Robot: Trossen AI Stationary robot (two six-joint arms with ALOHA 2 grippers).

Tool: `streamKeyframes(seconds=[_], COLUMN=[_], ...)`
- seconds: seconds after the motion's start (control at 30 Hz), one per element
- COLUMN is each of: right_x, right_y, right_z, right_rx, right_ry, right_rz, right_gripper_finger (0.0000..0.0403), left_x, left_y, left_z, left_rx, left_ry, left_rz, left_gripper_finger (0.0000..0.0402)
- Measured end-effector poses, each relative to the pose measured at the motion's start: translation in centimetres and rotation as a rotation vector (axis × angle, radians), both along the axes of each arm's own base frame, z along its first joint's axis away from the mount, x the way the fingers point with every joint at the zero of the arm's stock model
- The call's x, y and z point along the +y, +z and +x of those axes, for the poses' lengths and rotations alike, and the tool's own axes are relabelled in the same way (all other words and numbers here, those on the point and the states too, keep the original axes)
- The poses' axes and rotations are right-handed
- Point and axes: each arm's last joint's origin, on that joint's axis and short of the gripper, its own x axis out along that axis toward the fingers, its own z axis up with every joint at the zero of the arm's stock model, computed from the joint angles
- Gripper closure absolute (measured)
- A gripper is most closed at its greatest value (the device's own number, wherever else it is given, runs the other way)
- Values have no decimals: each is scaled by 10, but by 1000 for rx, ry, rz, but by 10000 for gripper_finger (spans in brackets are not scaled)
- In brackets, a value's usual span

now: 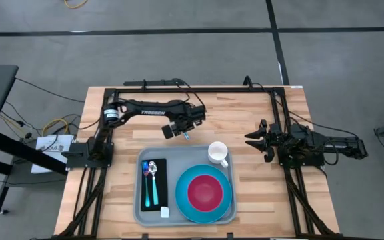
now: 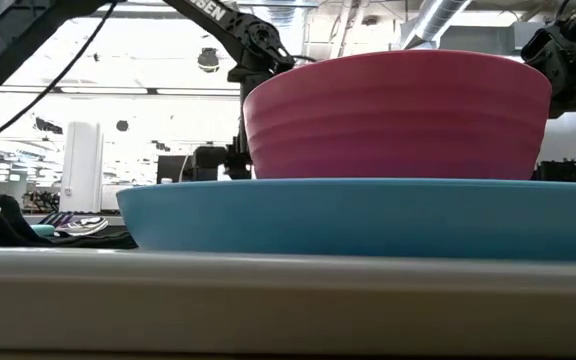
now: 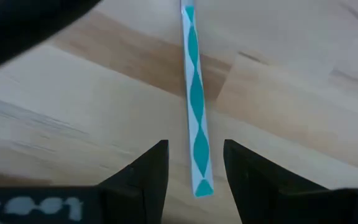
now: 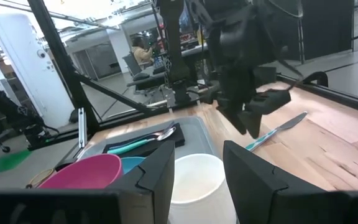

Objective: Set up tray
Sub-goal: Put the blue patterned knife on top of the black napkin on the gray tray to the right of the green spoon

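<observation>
A knife with a teal-and-white patterned handle (image 3: 194,93) lies flat on the bare wood (image 1: 187,136), just beyond the tray's far edge. My left gripper (image 3: 194,168) is open and hovers over it, with one finger on each side of the knife's near end and a gap on both sides; the right wrist view shows it above the knife (image 4: 278,132). The light grey-blue tray (image 1: 141,207) sits at the table's near edge. My right gripper (image 1: 255,140) is open and waits to the right of the white mug (image 1: 218,153).
The tray holds a black napkin (image 1: 154,185) with a spoon and a fork on it, and a blue plate (image 1: 185,200) carrying a pink bowl (image 1: 205,191). The mug stands at the tray's far right corner. Bare wood lies between the two arms.
</observation>
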Motion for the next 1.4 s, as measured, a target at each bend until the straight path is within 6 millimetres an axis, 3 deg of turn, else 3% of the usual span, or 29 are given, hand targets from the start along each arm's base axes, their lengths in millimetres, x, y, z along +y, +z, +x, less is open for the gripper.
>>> streamKeyframes(seconds=[0.33, 0.7, 0.8, 1.03, 1.4], right_x=[0, 0, 0, 0, 0], right_y=[0, 0, 0, 0, 0], right_z=[0, 0, 0, 0, 0], right_rx=[0, 0, 0, 0, 0], right_ry=[1, 1, 1, 1, 1], right_rz=[0, 0, 0, 0, 0], right_gripper_finger=[274, 274, 274, 274, 274], left_x=[1, 2, 2, 1, -1], left_y=[-24, -32, -33, -34, -29], left_z=[13, 14, 13, 13, 11], left_rx=[-33, -12, -2, 9, 24], left_ry=[23, 39, 37, -4, -173], left_rz=[5, -12, -12, -11, -9], left_gripper_finger=[260, 262, 281, 377, 377])
